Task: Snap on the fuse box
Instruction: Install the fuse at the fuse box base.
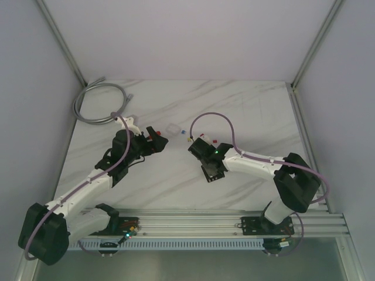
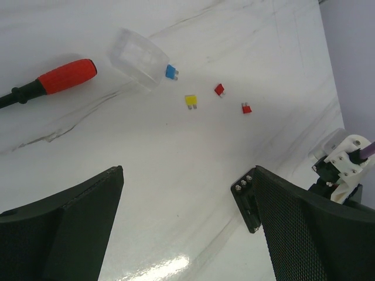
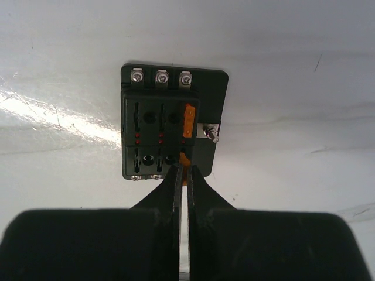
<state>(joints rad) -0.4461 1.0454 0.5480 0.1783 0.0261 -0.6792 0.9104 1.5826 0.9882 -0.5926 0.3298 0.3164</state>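
The fuse box (image 3: pixel 157 126) lies flat on the white marble table, black, with three screws along its far edge; it also shows as fuse box (image 1: pixel 212 172) and as a corner of fuse box (image 2: pixel 246 200). One orange fuse (image 3: pixel 188 116) sits in its upper right slot. My right gripper (image 3: pixel 183 168) is shut on a second orange fuse (image 3: pixel 185 160) at the lower right slot. My left gripper (image 2: pixel 187 172) hovers open and empty to the left of the box, also seen as left gripper (image 1: pixel 157 139).
A clear square cover (image 2: pixel 139 58) and a red-handled tool (image 2: pixel 61 77) lie ahead of the left gripper. Loose fuses lie nearby: blue (image 2: pixel 171 72), yellow (image 2: pixel 191 101) and two red ones (image 2: pixel 219 89). A grey cable coil (image 1: pixel 96 102) sits at the back left.
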